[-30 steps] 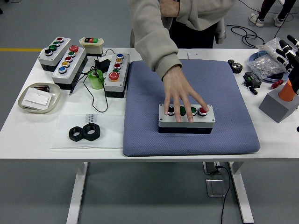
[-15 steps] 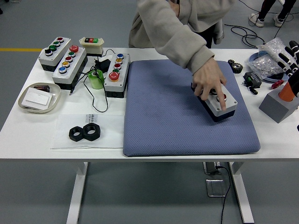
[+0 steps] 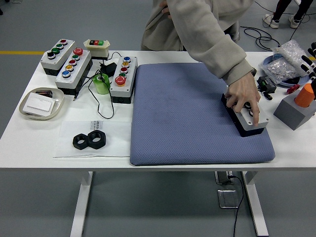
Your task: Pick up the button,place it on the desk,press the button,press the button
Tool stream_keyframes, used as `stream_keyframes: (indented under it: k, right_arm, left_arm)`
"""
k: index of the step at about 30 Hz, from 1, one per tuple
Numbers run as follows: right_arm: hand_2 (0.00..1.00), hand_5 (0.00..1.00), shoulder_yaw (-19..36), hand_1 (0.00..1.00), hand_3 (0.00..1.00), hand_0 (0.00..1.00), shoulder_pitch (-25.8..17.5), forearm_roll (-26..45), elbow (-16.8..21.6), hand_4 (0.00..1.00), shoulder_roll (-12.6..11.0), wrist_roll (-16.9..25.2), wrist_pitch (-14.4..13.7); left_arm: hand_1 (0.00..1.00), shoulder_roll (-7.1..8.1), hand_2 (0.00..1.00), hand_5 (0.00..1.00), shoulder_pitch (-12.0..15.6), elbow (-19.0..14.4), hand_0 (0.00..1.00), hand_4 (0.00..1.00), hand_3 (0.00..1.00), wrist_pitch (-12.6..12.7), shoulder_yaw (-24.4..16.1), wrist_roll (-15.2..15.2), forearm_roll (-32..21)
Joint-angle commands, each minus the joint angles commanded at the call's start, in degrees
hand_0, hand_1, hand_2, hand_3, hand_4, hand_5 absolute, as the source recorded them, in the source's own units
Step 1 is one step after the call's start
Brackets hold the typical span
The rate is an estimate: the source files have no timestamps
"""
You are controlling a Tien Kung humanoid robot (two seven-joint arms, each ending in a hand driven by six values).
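A person's hand rested on the button box, fingers gripping its top, at the right edge of the blue mat on the desk; the robot's right hand was barely visible at the right edge, its fingers' state unclear.

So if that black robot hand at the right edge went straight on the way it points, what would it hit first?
Probably the crinkly clear plastic bag just left of the right hand, though depth is unclear and it might pass above.
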Motion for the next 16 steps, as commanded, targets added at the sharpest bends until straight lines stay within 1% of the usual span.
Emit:
stream_keyframes:
  k: [6, 7, 16]
  right_arm:
    - [0.903, 0.429, 0.0, 0.879, 0.899, 0.977, 0.1, -1.0, -0.1, 0.682, 0.0, -0.4, -0.3]
    - [0.906, 0.407, -0.1, 0.881, 0.899, 0.978, 0.1, -1.4, -0.1, 0.684, 0.0, -0.6, -0.4]
    - [0.910, 0.402, -0.3, 0.881, 0.900, 0.982, 0.3, -2.6, -0.3, 0.686, 0.0, -1.2, -0.5]
  left_arm:
    - [0.781, -0.02, 0.851, 0.998, 0.0, 0.0, 0.746, 0.539, 0.768, 0.0, 0.1, -0.1, -0.2]
    - [0.781, 0.00, 0.851, 0.998, 0.0, 0.0, 0.746, 0.539, 0.768, 0.1, 0.2, -0.1, -0.3]
    - [0.781, 0.00, 0.851, 0.998, -0.2, 0.0, 0.745, 0.538, 0.768, 0.1, 0.2, -0.1, -0.4]
